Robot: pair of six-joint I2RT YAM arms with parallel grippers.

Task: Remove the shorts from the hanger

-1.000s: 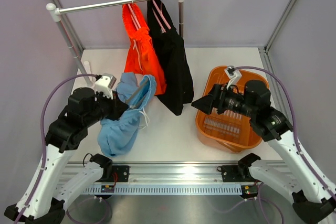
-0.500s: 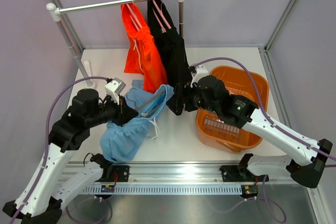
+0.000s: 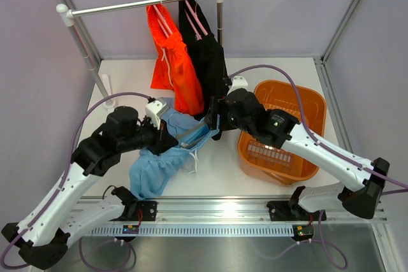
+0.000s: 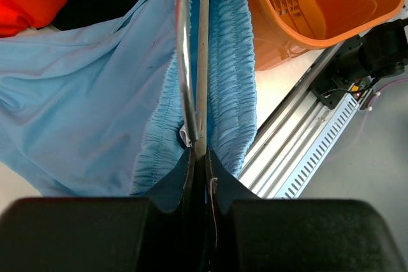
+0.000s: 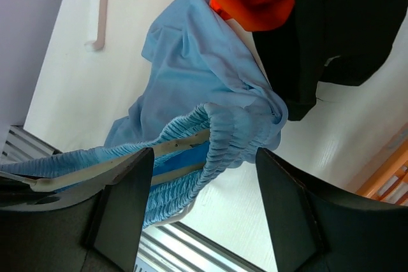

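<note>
We find the left gripper (image 4: 199,157) clamped on the hanger (image 4: 185,62) carrying the light blue shorts (image 3: 159,167), which trail onto the tabletop (image 3: 217,167) toward its near edge. The right gripper (image 5: 204,157) stands wide, jaws astride the waistband (image 5: 220,138). The orange shorts (image 3: 171,68) and black shorts (image 3: 209,68) hang from the rail (image 3: 127,6) by the far edge.

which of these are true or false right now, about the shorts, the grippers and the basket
1. The orange shorts hang from the rail. True.
2. The black shorts lie in the basket. False: they hang on the rail beside the orange pair.
3. The left gripper is shut on the hanger carrying the light blue shorts. True.
4. The right gripper is clamped on the orange shorts. False: its jaws stand open either side of the light blue waistband.
5. The basket stands left of the hanging shorts. False: it stands to their right.
</note>
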